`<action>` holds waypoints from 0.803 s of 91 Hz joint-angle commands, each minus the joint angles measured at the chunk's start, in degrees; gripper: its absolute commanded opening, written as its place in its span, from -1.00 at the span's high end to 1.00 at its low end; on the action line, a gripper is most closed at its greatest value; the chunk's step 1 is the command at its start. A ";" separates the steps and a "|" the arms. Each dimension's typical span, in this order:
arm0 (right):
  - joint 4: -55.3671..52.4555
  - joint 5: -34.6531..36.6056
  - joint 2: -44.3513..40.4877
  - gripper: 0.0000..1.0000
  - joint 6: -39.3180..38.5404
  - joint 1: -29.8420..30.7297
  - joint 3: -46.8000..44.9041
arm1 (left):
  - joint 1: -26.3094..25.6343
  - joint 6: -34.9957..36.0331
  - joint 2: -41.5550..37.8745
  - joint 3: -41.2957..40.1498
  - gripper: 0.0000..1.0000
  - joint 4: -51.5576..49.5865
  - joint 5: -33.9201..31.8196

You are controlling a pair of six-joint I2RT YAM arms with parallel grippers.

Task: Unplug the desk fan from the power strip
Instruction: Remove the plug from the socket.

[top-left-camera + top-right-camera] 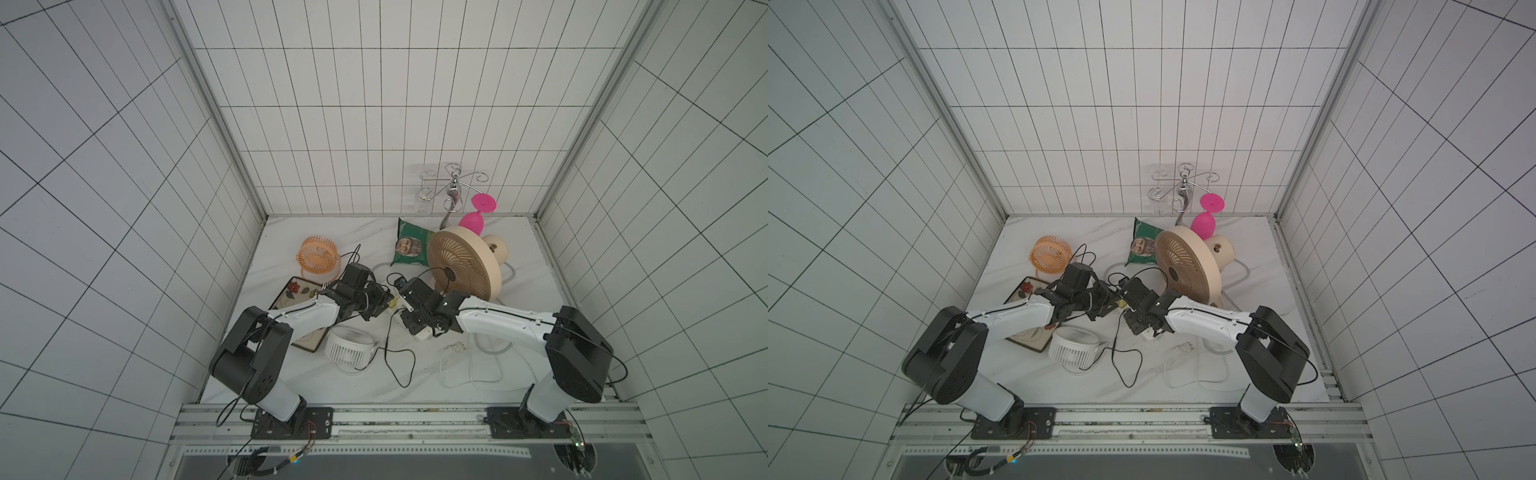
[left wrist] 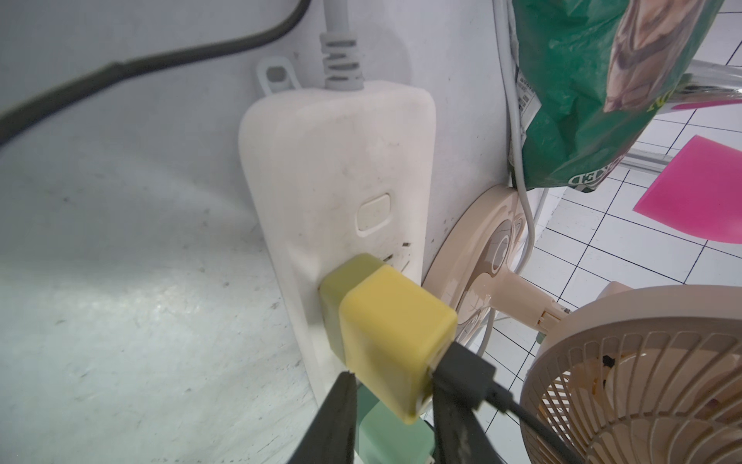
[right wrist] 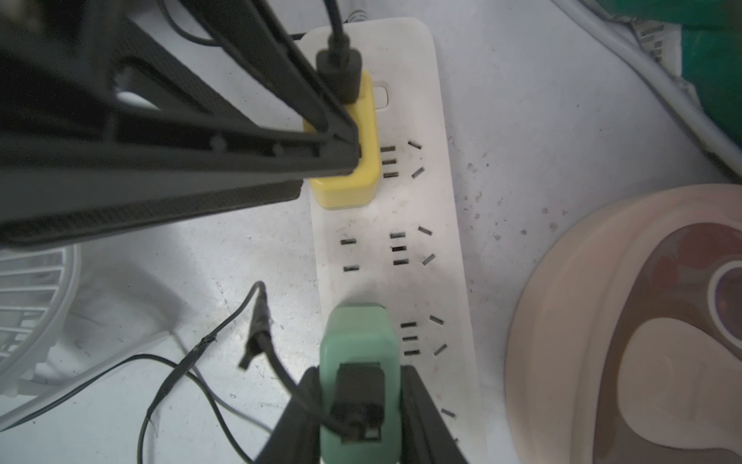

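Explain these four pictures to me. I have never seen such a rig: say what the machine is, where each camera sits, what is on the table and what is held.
The machine is a left arm and a right arm, bolted at the table's front edge, each ending in a two-fingered gripper. Two pictures look down from overhead, nearly the same view; the other two come from cameras on the arms' wrists. On the table: a white power strip, an orange fan, a white fan, a big beige fan, a green snack bag and a patterned tray; at the back, a pink goblet. The left gripper is closed on a yellow plug adapter in the strip; the right gripper is closed on a green plug adapter further along it.
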 commanded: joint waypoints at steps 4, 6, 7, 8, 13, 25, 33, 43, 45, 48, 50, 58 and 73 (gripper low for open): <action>0.47 5.08 -5.24 0.53 1.74 -0.12 2.55 | 1.07 -0.92 8.06 -6.50 0.33 -21.45 -11.31; 0.70 4.95 -5.39 0.53 2.02 -0.16 2.54 | 1.09 -0.92 8.14 -6.50 0.33 -21.51 -11.30; 0.87 4.87 -5.52 0.53 2.14 -0.19 2.48 | 1.08 -0.92 8.15 -6.50 0.33 -21.52 -11.30; 1.17 4.70 -5.67 0.53 2.29 -0.20 2.37 | 1.07 -0.96 8.15 -6.50 0.33 -21.53 -11.30; 2.59 3.54 -6.46 0.52 3.05 -0.48 1.40 | 1.08 -0.92 8.25 -6.59 0.33 -21.53 -11.34; 3.32 3.77 -6.88 0.52 4.18 -1.36 0.52 | 1.07 -1.49 8.41 -7.18 0.33 -21.05 -10.97; 3.21 4.42 -6.95 0.52 4.32 -1.52 0.41 | 1.07 -1.61 8.68 -7.36 0.33 -20.92 -10.77; 3.22 4.45 -7.14 0.53 4.45 -1.52 0.35 | 1.07 -1.62 8.78 -7.44 0.33 -20.92 -10.75; 3.23 4.38 -7.14 0.53 4.41 -1.52 0.39 | 1.09 -1.67 8.78 -7.41 0.33 -20.92 -10.77; 3.09 4.40 -7.09 0.54 4.19 -1.39 0.45 | 1.07 -1.69 8.78 -7.52 0.33 -20.92 -10.69; 3.04 4.54 -7.06 0.55 3.86 -1.18 0.48 | 1.07 -1.75 8.80 -7.52 0.33 -20.89 -10.64; 2.63 6.37 -6.24 0.56 1.15 1.21 1.35 | 1.07 -1.97 8.94 -7.61 0.33 -20.74 -10.55; 5.09 5.60 -6.41 0.56 2.63 1.68 0.21 | 1.07 -2.32 9.72 -7.83 0.34 -20.40 -10.25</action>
